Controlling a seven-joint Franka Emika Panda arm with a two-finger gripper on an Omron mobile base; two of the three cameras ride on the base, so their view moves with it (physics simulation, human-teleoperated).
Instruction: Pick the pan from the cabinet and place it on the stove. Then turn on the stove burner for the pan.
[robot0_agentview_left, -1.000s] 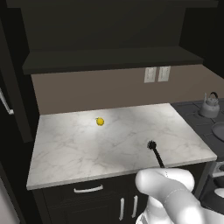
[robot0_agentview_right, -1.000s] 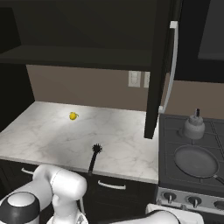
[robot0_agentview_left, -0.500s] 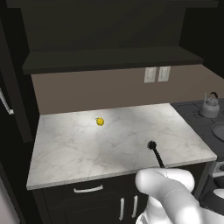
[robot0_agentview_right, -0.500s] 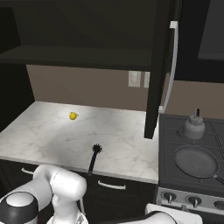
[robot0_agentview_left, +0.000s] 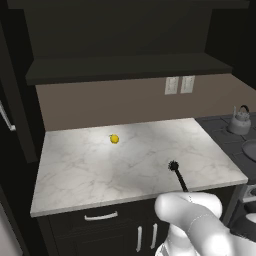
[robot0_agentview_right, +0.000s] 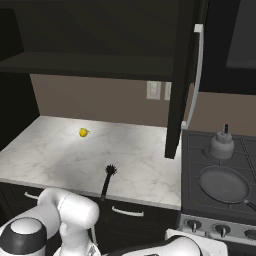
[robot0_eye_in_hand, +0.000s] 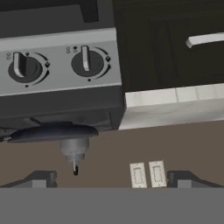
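1. The pan (robot0_agentview_right: 223, 184) sits on the stove (robot0_agentview_right: 200, 150), at 5 o'clock from the kettle (robot0_agentview_right: 221, 145).
2. The gripper's (robot0_eye_in_hand: 113, 178) fingers stand wide apart, empty.
3. Likely rigid and slick; the knobs (robot0_eye_in_hand: 87, 62) want a firm pinch.

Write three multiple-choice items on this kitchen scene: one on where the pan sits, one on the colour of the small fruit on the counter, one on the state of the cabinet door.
1. Where is the pan?
A. on the stove, in front of the kettle
B. on the counter beside the brush
C. on the cabinet shelf

2. What colour is the small fruit on the counter?
A. red
B. yellow
C. green

3. How does the cabinet door stand?
A. shut
B. taken off
C. swung open

Answers:
1 A, the right base view shows it on a front burner with the kettle behind it.
2 B, it is yellow in both base views.
3 C, the door stands edge-on with its handle facing out and the shelf exposed.
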